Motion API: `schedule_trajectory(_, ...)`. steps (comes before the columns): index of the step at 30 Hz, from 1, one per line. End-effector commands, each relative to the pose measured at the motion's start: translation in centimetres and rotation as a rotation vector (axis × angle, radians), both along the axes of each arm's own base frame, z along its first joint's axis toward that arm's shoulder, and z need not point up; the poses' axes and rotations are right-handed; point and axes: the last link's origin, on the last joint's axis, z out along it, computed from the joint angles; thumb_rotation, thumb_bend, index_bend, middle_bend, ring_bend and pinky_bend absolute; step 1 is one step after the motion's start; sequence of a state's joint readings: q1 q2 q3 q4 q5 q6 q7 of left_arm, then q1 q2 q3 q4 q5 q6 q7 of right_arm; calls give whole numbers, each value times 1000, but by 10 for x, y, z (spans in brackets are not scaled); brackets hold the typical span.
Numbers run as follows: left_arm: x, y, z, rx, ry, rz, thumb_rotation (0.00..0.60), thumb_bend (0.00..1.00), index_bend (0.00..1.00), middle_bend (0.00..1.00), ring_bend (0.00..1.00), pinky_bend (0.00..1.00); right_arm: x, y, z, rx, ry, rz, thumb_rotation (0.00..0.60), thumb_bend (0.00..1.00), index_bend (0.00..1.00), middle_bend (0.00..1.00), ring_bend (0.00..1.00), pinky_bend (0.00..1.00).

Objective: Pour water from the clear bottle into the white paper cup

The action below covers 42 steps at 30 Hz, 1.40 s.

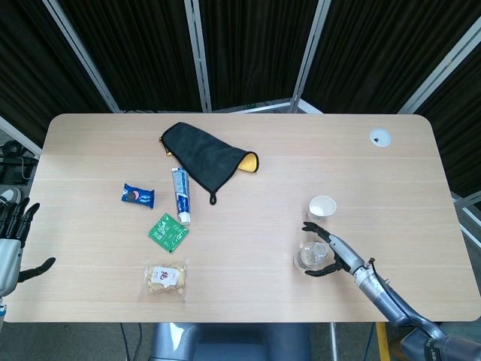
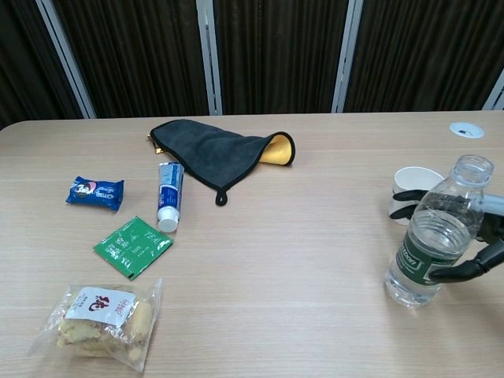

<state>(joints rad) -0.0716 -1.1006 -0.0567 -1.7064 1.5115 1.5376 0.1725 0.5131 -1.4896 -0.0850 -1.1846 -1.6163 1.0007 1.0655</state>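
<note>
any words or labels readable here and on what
None can be read for certain.
Bottle: green label, print too small.
Toothpaste tube: print blurred.
Blue snack pack: logo blurred.
Green sachet: white print too small.
Biscuit bag: red mark on a white label, unreadable.

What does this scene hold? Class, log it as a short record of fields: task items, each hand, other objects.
bottle: clear bottle upright, uncapped, partly filled
cup: white paper cup upright, just behind the bottle
right hand: right hand with fingers spread around the bottle; firm grip cannot be told
left hand: left hand at the table's left edge, holding nothing
other objects: dark cloth, toothpaste tube, blue snack packet, green sachet, bagged biscuits
</note>
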Motion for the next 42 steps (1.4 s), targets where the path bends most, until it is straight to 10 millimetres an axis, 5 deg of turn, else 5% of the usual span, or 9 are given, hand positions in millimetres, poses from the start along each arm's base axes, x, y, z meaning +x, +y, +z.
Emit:
schedule_trajectory(1, 0, 0, 0, 1, 0, 2, 600, 0, 0, 0, 0, 0, 1, 0, -3, -3, -8, -1, 600, 0, 31, 134, 25, 0)
schedule_trajectory(18, -2, 1, -1, 0, -3, 11, 600, 2, 0, 0, 0, 0, 8, 1, -19, -40, -65, -41, 600, 26, 308, 407, 305, 225)
schedule_trajectory(23, -3, 1, -1, 1, -3, 14, 600, 4, 0, 0, 0, 0, 9, 0, -18, -81, -91, -56, 600, 276, 445, 555, 481, 342)
schedule_trajectory(28, -2, 1, -1, -4, -7, 16, 600, 3, 0, 0, 0, 0, 12, 1, -13, -123, -103, -45, 600, 488, 491, 599, 534, 387)
schedule_trajectory(42, -1, 0, 3, -6, -30, 6, 600, 6, 0, 0, 0, 0, -4, -24, 63, -391, 149, 48, 600, 605, 507, 600, 542, 395)
